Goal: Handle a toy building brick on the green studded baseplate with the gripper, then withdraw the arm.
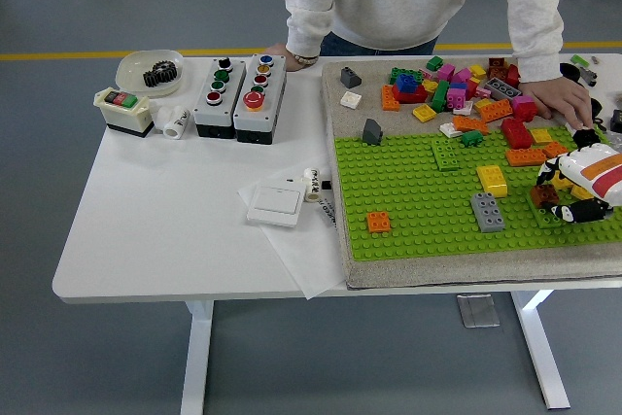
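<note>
1. We see our right hand [573, 191] at the right edge of the green baseplate [428, 201], fingers curled down around a small brown brick [544, 195]; whether it truly pinches the brick we cannot tell
2. To do this step well, we judge we should press or lift straight along the studs, not sideways, so the green brick [550, 218] and yellow brick [561, 184] just beside it stay put
3. Farther out on the plate sit a grey brick [487, 211], a yellow one [492, 179] and an orange one [379, 223], well apart from our hand
4. A person's hand [562, 99] rests by the loose brick pile [457, 89] at the far side
5. Our left arm is out of view
</note>
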Controlling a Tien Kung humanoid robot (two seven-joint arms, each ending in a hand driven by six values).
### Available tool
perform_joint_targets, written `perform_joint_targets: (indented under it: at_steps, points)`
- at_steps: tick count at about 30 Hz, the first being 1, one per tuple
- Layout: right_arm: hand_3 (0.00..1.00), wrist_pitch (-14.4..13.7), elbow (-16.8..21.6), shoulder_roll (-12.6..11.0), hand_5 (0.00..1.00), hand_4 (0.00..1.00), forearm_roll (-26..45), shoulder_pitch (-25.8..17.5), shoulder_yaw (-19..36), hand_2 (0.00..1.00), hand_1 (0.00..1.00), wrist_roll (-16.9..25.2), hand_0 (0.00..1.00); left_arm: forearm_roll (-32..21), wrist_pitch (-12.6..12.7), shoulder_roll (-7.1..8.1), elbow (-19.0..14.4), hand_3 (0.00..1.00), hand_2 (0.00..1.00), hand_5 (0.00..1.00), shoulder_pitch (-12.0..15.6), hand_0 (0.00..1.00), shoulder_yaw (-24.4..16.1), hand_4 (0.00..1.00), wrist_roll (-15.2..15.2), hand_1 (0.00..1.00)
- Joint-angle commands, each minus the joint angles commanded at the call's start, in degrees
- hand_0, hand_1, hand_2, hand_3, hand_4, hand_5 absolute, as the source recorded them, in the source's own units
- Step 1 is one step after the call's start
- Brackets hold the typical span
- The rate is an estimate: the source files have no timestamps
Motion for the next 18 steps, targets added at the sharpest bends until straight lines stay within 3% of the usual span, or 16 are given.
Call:
perform_joint_targets:
  at_steps: [18]
  points:
    - [0.693, 0.5, 0.0, -0.2, 0.225, 0.831, -0.1, -0.4, 0.2, 0.667, 0.572, -0.3, 0.501, 1.6, 0.0, -0.03, 0.0, 0.650, 0.804, 0.635, 0.4, 0.804, -1.2, 0.706, 0.4, 0.823]
